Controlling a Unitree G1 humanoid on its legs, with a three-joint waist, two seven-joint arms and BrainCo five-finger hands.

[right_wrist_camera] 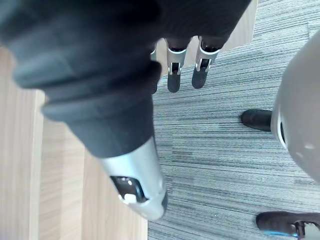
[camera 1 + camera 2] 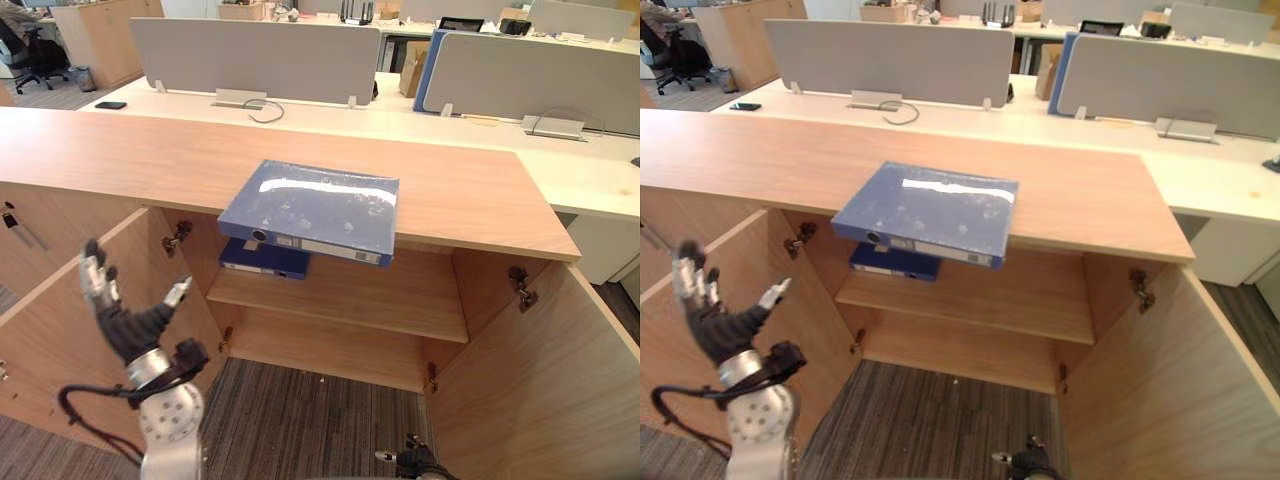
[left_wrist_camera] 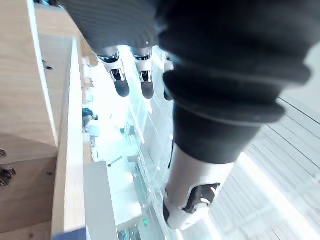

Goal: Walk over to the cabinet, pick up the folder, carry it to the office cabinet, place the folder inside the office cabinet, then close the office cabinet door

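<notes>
Folder (image 2: 310,208) overhangs cabinet top (image 2: 120,150); second folder (image 2: 262,258) half-hidden.

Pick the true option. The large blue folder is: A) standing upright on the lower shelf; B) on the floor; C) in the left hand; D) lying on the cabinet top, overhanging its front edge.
D: the folder lies flat on the cabinet top with its spine past the front edge; the left hand is open and apart from it, the right hand open, low.
</notes>
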